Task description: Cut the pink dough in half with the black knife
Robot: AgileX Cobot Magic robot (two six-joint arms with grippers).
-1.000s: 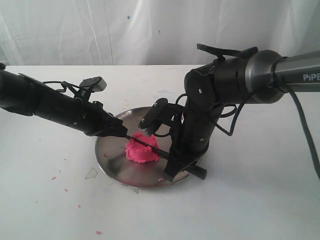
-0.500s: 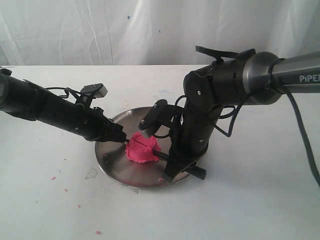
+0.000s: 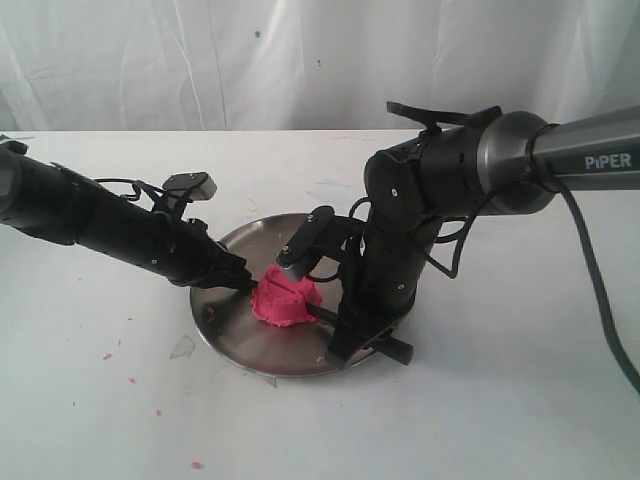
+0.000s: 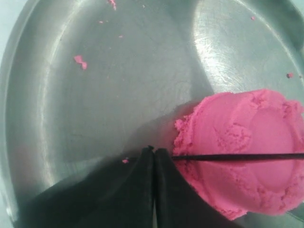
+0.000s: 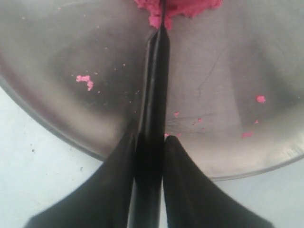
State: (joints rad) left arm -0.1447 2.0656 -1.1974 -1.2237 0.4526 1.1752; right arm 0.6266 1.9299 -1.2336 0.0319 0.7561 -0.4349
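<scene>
The pink dough (image 3: 283, 300) is one mound in the middle of the steel plate (image 3: 228, 325). The black knife (image 3: 398, 349) lies across it, its blade sunk into the top of the mound. My right gripper (image 3: 340, 345) is shut on the knife's handle (image 5: 154, 85) at the plate's near right rim. My left gripper (image 3: 238, 280) is shut, its tips lying crosswise over the blade (image 4: 237, 156) just left of the dough (image 4: 247, 152). In the right wrist view only the dough's edge (image 5: 180, 7) shows, beyond my right gripper (image 5: 149, 137).
Pink crumbs (image 4: 80, 61) are scattered on the plate (image 4: 118, 85), and more (image 3: 106, 356) dot the white table at the front left. A white curtain hangs behind the table.
Both grippers have come down and the blade has gone from resting on the mound's top into the dough. The left gripper has also slid a little toward the plate.
</scene>
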